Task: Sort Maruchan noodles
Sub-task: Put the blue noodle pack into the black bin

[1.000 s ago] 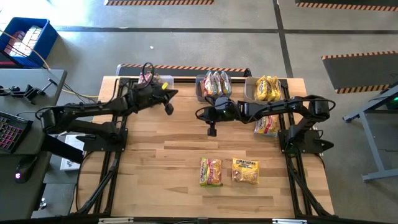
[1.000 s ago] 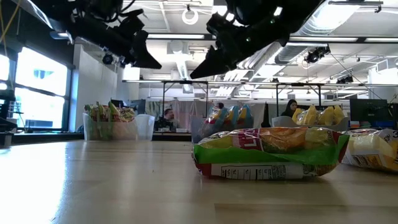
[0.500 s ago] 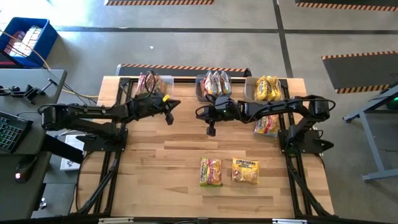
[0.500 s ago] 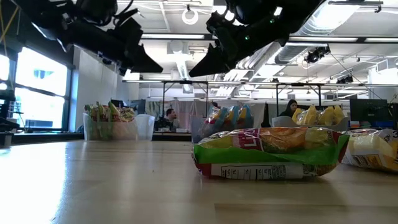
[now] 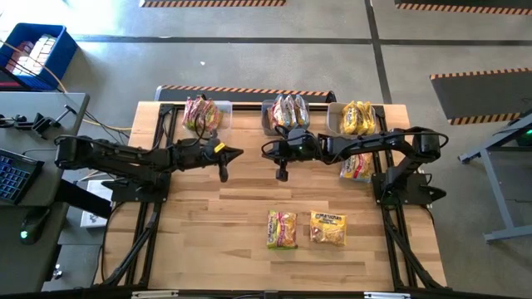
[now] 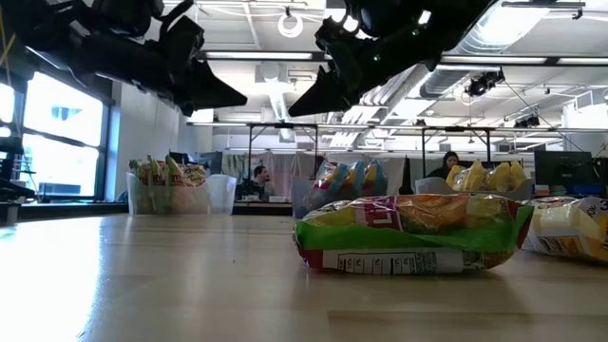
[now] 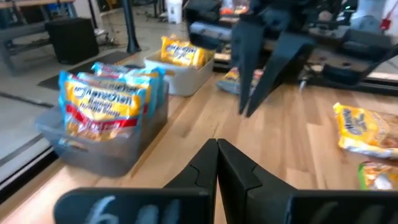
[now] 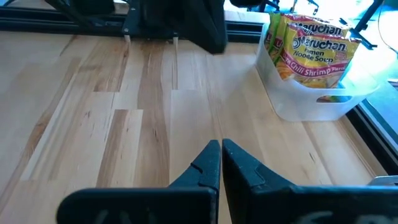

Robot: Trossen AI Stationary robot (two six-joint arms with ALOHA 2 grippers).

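Three clear bins at the table's far edge hold Maruchan noodles: pink-green packets in the left bin (image 5: 199,113), blue ones in the middle bin (image 5: 287,112), yellow ones in the right bin (image 5: 357,118). A green-red packet (image 5: 282,229) and a yellow packet (image 5: 327,228) lie flat near the table's middle front. Another yellow packet (image 5: 356,168) lies beside my right arm. My left gripper (image 5: 222,174) and my right gripper (image 5: 283,174) hang shut above the bare wood, facing each other, with nothing in them.
A black rail (image 5: 245,91) runs behind the bins. Bare wood (image 5: 208,232) lies left of the two front packets. In the low view the green-red packet (image 6: 408,233) fills the foreground; people sit in the room behind.
My left gripper has swung from beside the left bin toward the table's near edge, staying shut with nothing in it. It now hangs level with my right gripper.
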